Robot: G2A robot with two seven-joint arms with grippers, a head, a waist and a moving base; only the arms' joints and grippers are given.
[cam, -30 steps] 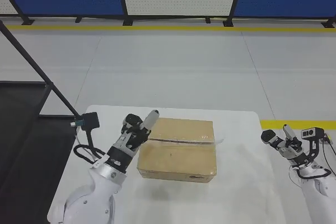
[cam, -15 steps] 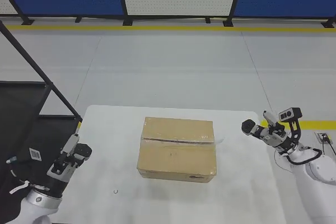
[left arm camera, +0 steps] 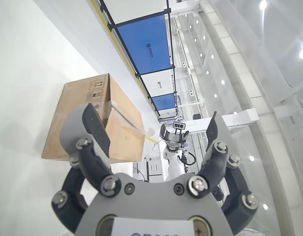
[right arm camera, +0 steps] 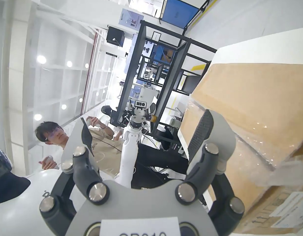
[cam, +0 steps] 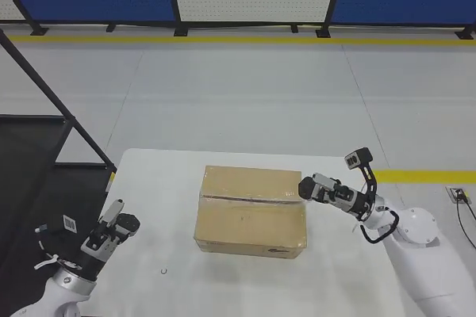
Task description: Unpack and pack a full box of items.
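Top view: closed cardboard box [cam: 251, 218] mid-table [cam: 166, 182]; right gripper [cam: 308, 189] just beside box's right end; left gripper [cam: 117, 225] near table's left edge, well apart from box
Left wrist view: fingers spread, nothing between
Right wrist view: fingers apart, empty, one beside taped box corner

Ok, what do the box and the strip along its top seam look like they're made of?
The box looks like brown cardboard with a matte finish, going by its flat tan faces and folded flap edges. The tape on the seam is probably clear plastic packing tape: it is glossy and wrinkled, catches glints of light, and the cardboard shows through it.
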